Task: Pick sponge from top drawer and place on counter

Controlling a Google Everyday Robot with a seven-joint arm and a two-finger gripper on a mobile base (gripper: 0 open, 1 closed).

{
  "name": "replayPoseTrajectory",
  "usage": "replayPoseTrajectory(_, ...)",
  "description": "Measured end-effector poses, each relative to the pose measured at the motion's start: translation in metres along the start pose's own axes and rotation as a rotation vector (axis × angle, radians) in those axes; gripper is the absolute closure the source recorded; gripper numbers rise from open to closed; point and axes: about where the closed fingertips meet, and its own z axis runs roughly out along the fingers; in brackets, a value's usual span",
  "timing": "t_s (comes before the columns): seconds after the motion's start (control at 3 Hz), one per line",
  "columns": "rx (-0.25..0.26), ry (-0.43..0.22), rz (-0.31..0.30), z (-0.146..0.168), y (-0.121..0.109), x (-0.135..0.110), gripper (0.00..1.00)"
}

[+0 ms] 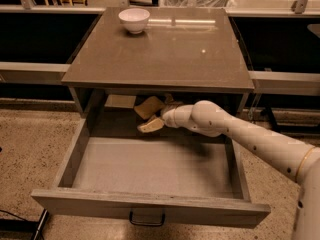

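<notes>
The top drawer (150, 170) stands pulled wide out under the counter (165, 49). The pale yellow sponge (148, 107) lies at the drawer's back, in shadow just below the counter's front edge. My gripper (156, 116) reaches in from the right on its white arm and sits right by the sponge. One tan finger (151, 125) shows just below the sponge, and the other pokes out near the counter's edge, so the fingers are spread and open. I cannot tell whether they touch the sponge.
A white bowl (134, 20) stands at the counter's back left. A pale flat sheet (120, 101) lies at the drawer's back left. The drawer front carries a small dark handle (147, 218). Speckled floor lies on both sides, with dark rails behind.
</notes>
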Motion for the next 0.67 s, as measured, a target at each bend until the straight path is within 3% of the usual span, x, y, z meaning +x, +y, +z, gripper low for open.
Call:
replayPoseTrajectory(0.33,0.013,0.037,0.017,0.0083,0.0012,0.0065,0.00)
replayPoseTrajectory(0.67,0.032,0.048,0.055,0.0122,-0.0016,0.0137,0.18)
